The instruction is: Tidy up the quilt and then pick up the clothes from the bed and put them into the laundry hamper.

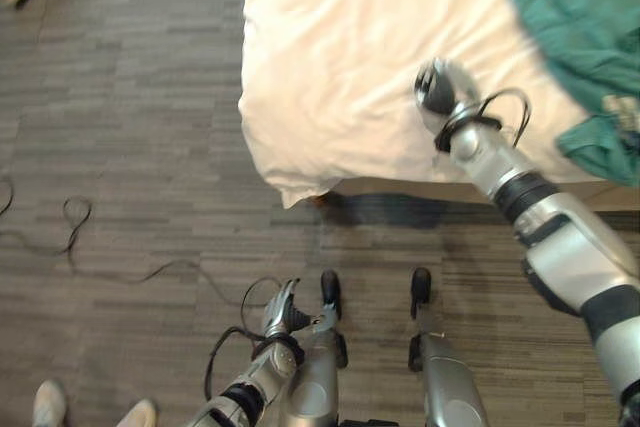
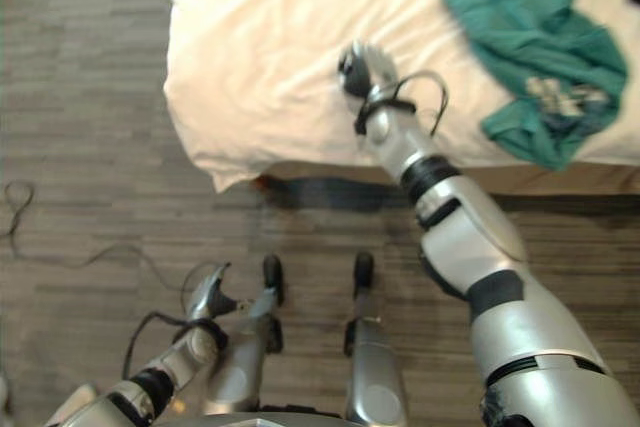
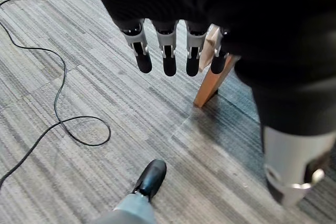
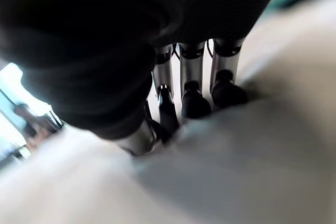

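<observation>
Left eye view | step: quilt tidying | right hand (image 1: 437, 87) moving over cream quilt (image 1: 340, 57) near bed's near edge, fingers (image 4: 195, 103) straight, pressing cloth, grasping nothing | left hand (image 1: 281, 311) relaxed, low over floor (image 1: 130, 147) | green clothes (image 2: 530, 37) lay far right on quilt | next likely: smooth quilt, then reach right.

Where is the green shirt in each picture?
Left eye view: green clothes lie at the upper right, on the white quilt.
Right eye view: upper right again, a bit nearer the middle.
Left wrist view: not there.
Right wrist view: a green sliver in one corner.
Shared landmark: the right hand on the quilt.
</observation>
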Tool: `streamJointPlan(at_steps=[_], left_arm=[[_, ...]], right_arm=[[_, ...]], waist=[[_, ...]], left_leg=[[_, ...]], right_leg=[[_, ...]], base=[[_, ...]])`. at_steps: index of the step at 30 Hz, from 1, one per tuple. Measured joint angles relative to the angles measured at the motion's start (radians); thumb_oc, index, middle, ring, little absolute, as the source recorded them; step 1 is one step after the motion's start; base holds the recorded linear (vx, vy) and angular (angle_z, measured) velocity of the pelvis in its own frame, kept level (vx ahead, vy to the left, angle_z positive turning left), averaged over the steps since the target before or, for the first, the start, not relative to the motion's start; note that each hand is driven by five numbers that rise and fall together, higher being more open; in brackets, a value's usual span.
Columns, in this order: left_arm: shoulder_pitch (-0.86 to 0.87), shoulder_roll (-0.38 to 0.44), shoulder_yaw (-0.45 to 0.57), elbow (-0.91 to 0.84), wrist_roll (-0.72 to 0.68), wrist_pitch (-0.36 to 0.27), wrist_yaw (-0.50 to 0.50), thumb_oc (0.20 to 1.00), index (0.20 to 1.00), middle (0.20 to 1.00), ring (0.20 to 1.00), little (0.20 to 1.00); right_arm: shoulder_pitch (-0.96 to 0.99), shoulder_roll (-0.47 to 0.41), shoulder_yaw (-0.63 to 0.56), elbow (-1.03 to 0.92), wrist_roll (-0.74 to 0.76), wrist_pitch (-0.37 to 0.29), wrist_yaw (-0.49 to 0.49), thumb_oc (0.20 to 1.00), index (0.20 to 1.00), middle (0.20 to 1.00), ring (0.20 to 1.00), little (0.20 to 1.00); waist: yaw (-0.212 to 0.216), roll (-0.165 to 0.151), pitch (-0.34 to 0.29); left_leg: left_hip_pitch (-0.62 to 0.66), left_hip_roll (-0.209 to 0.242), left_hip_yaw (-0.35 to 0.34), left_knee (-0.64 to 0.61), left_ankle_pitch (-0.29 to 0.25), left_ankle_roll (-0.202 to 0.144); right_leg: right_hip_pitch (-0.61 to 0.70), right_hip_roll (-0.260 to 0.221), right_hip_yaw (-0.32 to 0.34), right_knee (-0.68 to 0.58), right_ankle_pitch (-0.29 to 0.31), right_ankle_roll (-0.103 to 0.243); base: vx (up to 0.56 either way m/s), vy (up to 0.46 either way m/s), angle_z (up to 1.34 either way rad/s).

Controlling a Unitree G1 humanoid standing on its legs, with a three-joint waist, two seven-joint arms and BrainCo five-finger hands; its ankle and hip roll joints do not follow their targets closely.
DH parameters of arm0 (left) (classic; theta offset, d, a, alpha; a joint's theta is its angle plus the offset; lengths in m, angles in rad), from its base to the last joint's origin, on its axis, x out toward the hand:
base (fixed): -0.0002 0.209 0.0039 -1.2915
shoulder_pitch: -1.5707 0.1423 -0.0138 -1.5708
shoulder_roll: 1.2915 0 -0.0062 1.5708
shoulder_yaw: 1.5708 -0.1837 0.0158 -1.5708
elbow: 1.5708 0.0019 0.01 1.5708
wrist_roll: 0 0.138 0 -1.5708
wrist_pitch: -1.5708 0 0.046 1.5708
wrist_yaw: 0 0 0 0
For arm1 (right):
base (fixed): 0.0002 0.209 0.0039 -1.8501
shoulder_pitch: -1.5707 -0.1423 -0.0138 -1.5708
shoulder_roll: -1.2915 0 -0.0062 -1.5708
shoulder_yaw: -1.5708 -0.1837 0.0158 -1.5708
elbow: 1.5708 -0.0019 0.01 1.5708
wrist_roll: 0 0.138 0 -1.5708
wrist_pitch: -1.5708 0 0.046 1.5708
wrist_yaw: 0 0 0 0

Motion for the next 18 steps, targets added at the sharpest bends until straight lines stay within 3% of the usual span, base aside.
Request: streamJointPlan(at_steps=[2,6,9,13,15,18], left_arm=[[0.004,-0.001,0.018,0.032,0.000,0.010,0.009,1.000,1.000,1.000,1.000,1.000],[0.002,-0.001,0.030,0.042,0.005,0.019,0.029,1.000,1.000,1.000,1.000,1.000],[0.003,0.002,0.034,0.041,0.021,0.027,0.034,1.000,1.000,1.000,1.000,1.000],[0.005,-0.001,0.080,0.040,0.048,0.043,0.027,1.000,1.000,1.000,1.000,1.000],[0.008,-0.001,0.125,0.043,0.050,0.046,0.024,1.000,1.000,1.000,1.000,1.000],[0.011,0.003,0.142,0.056,0.050,0.046,0.025,1.000,1.000,1.000,1.000,1.000]], right_arm=[[0.060,0.021,-0.060,-0.087,0.044,0.000,-0.031,0.200,0.200,0.200,0.200,0.200],[0.198,0.062,-0.050,-0.173,0.061,-0.002,-0.029,0.200,0.200,0.200,0.200,0.200],[0.343,0.068,-0.002,-0.329,0.164,-0.026,0.096,0.200,0.200,0.200,0.200,0.200],[0.629,0.068,0.244,-0.605,0.358,-0.029,0.359,0.200,0.200,0.200,0.200,0.200],[0.679,0.038,0.294,-0.742,0.398,-0.030,0.416,0.200,0.200,0.200,0.200,0.200],[0.624,-0.006,0.181,-0.852,0.377,-0.092,0.374,0.200,0.200,0.200,0.200,0.200]], waist=[[-0.023,0.007,0.008],[-0.052,0.007,0.006],[-0.066,0.008,-0.001],[-0.065,0.012,-0.007],[-0.069,0.012,-0.007],[-0.074,0.012,-0.008]], left_leg=[[0.013,-0.004,-0.011,0.000,0.001,0.001],[0.096,-0.011,-0.011,0.000,0.001,0.001],[0.130,-0.004,-0.010,0.000,0.000,-0.001],[0.140,0.009,-0.011,0.000,-0.009,-0.012],[0.141,0.017,-0.009,0.000,-0.022,-0.017],[0.142,0.015,0.010,-0.001,-0.041,-0.018]], right_leg=[[0.010,-0.004,-0.011,0.026,-0.013,-0.017],[0.095,-0.014,-0.014,0.025,-0.046,-0.012],[0.142,-0.007,-0.023,0.005,-0.054,-0.012],[0.164,0.011,-0.025,-0.015,-0.050,-0.018],[0.158,0.016,-0.020,-0.013,-0.050,-0.021],[0.131,0.012,0.004,0.020,-0.049,-0.015]], base=[[0.00,0.019,0.25],[0.03,0.018,0.03],[0.07,0.040,0.02],[0.02,0.008,0.02],[0.00,0.005,-0.12],[-0.03,0.003,-0.18]])
